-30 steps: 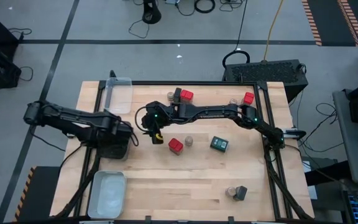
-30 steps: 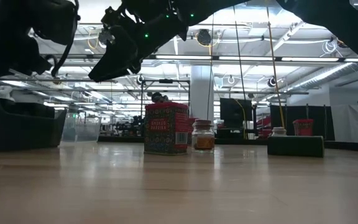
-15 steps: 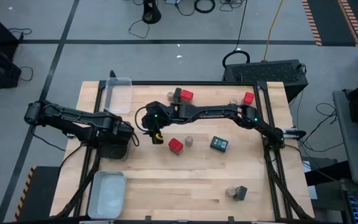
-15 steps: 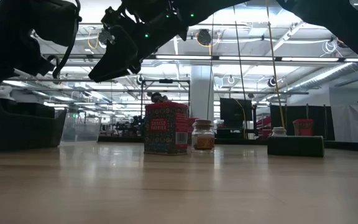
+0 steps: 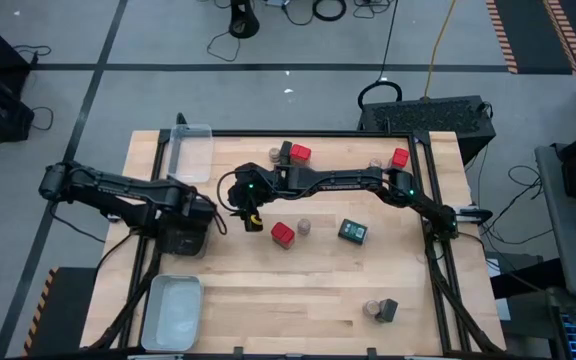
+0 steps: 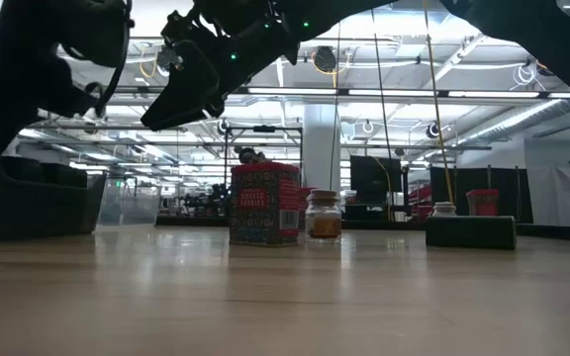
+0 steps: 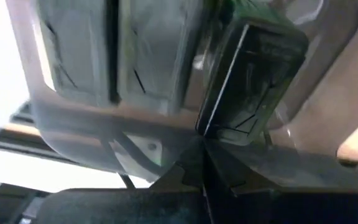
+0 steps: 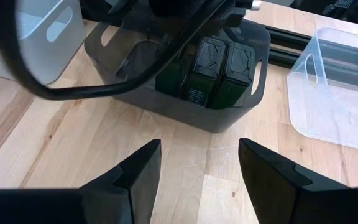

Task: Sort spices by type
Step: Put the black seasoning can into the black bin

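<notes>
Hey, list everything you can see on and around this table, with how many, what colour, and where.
red boxy tins: three, red; one mid-table, two along the far edge
dark boxy tins: three loose, black-green; one mid-table on the right, one at the near right beside a jar, one at the far edge between a jar and a red tin; about three more stand in the dark tray
round tan-lidded jars: at least three, tan lids; beside the middle red tin, far right, near right
dark plastic tray: one, dark grey, left side
clear plastic tray: one, far left corner
pale plastic tray: one, near left corner
wooden table: one, light wood
left gripper: dark, jaws shut, over the dark tray
right gripper: dark, jaws open, empty, facing that tray
</notes>
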Motion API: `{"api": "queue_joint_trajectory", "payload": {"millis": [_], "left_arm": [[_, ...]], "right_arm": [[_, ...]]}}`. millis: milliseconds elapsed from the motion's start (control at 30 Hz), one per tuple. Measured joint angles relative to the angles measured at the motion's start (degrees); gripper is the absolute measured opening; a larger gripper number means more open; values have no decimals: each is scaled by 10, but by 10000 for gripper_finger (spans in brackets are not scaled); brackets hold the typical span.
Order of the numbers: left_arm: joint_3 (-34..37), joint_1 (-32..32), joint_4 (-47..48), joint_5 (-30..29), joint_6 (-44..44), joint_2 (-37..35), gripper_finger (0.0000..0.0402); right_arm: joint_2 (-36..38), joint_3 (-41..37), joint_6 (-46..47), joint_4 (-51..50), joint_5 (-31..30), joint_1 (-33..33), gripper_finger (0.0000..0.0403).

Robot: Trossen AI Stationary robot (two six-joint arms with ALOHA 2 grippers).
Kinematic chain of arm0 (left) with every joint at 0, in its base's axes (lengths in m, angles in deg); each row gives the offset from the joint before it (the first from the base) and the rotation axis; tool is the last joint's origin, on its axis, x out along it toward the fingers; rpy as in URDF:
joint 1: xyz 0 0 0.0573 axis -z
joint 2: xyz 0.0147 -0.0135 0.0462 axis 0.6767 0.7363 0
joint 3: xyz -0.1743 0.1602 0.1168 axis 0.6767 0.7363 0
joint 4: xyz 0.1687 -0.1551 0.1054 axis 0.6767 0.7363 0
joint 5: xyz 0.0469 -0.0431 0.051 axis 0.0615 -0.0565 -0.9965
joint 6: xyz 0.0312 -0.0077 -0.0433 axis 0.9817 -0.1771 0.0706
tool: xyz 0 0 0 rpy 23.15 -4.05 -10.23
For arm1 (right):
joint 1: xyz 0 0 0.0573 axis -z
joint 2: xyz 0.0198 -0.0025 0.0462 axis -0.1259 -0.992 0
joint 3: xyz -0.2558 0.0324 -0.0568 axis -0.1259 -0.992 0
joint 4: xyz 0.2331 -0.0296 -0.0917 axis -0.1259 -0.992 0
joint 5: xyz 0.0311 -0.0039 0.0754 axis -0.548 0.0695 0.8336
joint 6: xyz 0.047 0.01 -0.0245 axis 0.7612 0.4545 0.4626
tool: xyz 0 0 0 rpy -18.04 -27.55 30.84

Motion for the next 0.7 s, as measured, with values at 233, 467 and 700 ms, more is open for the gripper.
{"api": "queue_joint_trajectory", "payload": {"millis": [233,467,700], "left_arm": [[-19,0,0,-13,10,0,2],[-19,-7,6,-14,10,0,2],[-19,-7,18,8,9,0,2]], "right_arm": [[0,0,0,0,0,0,199],[0,0,0,0,0,0,199],[0,0,-1,0,0,0,199]]}}
